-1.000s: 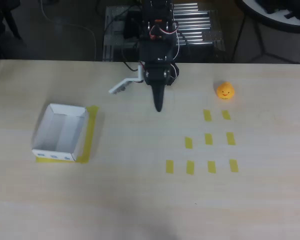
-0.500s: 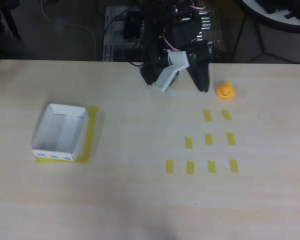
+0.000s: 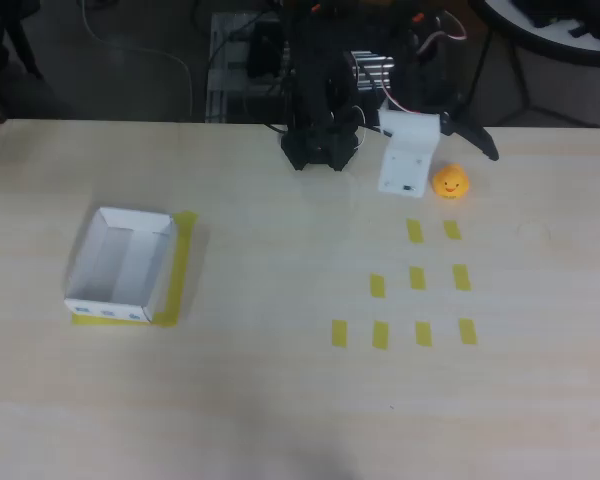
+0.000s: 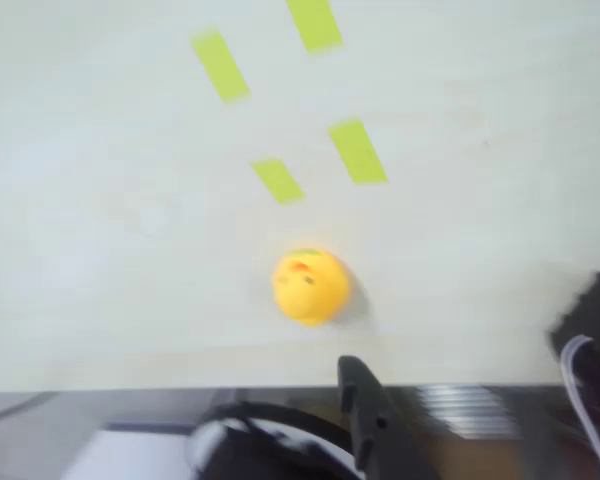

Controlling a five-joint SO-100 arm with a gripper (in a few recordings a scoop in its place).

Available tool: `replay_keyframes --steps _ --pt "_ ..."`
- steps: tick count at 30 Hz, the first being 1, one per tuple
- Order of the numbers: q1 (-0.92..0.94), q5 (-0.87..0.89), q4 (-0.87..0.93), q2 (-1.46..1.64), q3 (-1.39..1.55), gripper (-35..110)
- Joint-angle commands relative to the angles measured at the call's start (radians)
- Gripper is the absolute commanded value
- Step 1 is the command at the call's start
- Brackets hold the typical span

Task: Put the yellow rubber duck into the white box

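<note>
Overhead view: my gripper (image 3: 450, 150) hangs spread open, fingers beside the yellow rubber duck (image 3: 450, 183), still moving above the table.

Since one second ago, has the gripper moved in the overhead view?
Yes. The gripper has swung to the picture's right, from about midway along the table's far edge to right beside the yellow rubber duck, which stayed above the yellow tape strips.
</note>
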Motion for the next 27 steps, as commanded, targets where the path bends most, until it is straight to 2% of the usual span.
replay_keyframes --steps 1,18,27 --pt "-0.132 -0.015 0.034 -0.038 0.023 59" --pt "-0.330 -0.006 0.032 -0.253 0.035 60" --pt "-0.387 -0.003 -0.034 -0.319 0.135 59"
